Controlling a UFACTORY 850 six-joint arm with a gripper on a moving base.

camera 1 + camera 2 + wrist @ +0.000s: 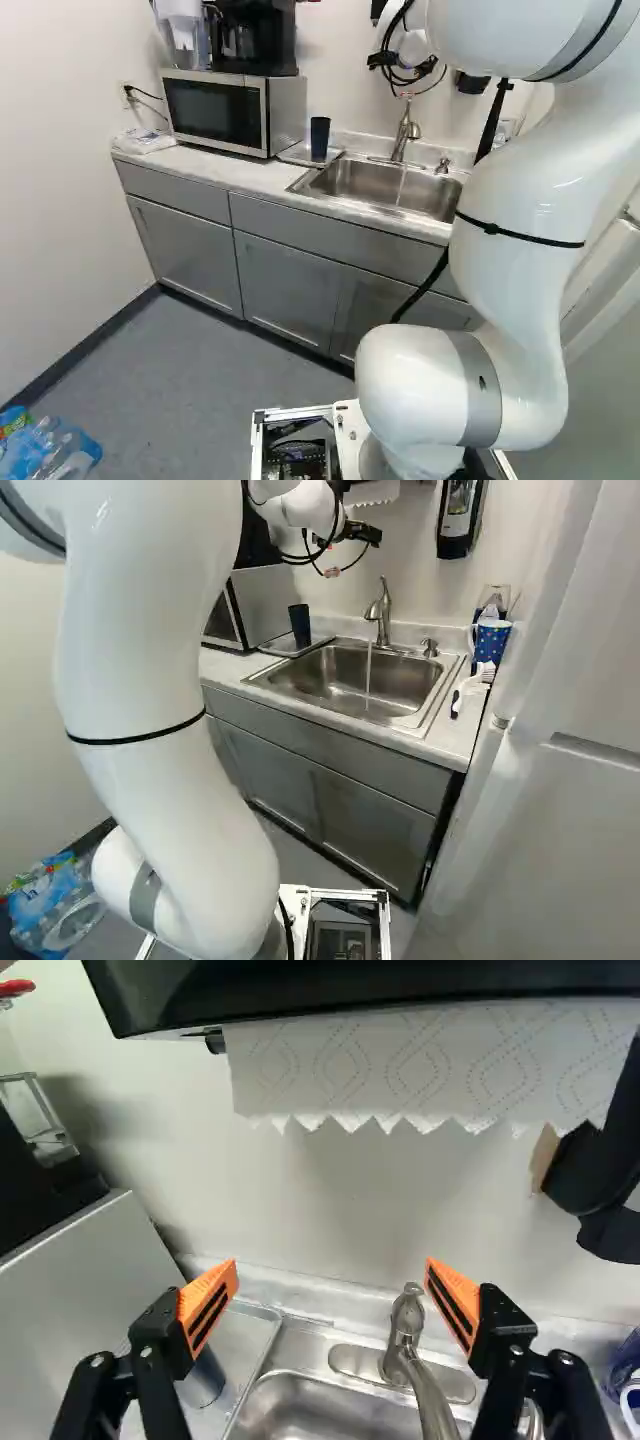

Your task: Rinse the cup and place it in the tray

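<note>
Beside the sink (335, 680), cup (300, 626) is probably light, stiff, slippery wet; I'd grab mid-wall. End effector (333, 1272): wide open, empty.

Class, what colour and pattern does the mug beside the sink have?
The mug is blue with light dots, seen best in the right base view.

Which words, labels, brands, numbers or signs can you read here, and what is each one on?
No text can be read in any view.
Wrapped bottles: label print too small and blurred.
Grey joint band: small dark mark, too small to read.
Paper towel: dotted pattern, no words.
</note>
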